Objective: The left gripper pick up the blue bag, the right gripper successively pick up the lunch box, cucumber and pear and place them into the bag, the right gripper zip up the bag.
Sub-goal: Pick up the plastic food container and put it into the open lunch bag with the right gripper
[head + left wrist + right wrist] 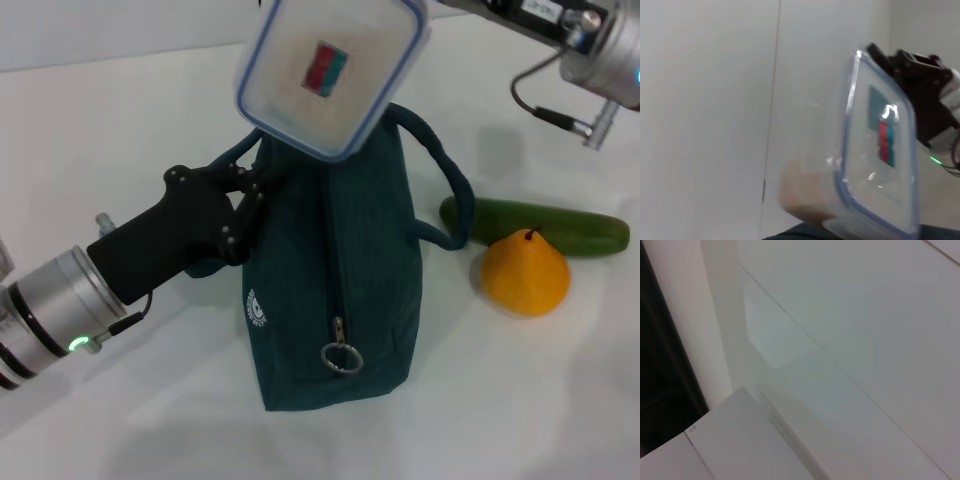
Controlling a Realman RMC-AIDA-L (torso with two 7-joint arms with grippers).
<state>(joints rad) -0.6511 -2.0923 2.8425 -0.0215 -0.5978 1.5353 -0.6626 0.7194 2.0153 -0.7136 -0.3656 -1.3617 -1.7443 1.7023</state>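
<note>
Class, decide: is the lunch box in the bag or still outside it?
Outside. The lunch box hangs tilted above the bag, held by the right gripper.

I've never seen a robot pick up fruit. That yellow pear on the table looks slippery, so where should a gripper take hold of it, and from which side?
Probably from above, with the fingers closing across the pear's wide lower body, below the narrow stem end. It stands upright on the white table. The cucumber lies close behind it, so closing from left and right looks safest.
</note>
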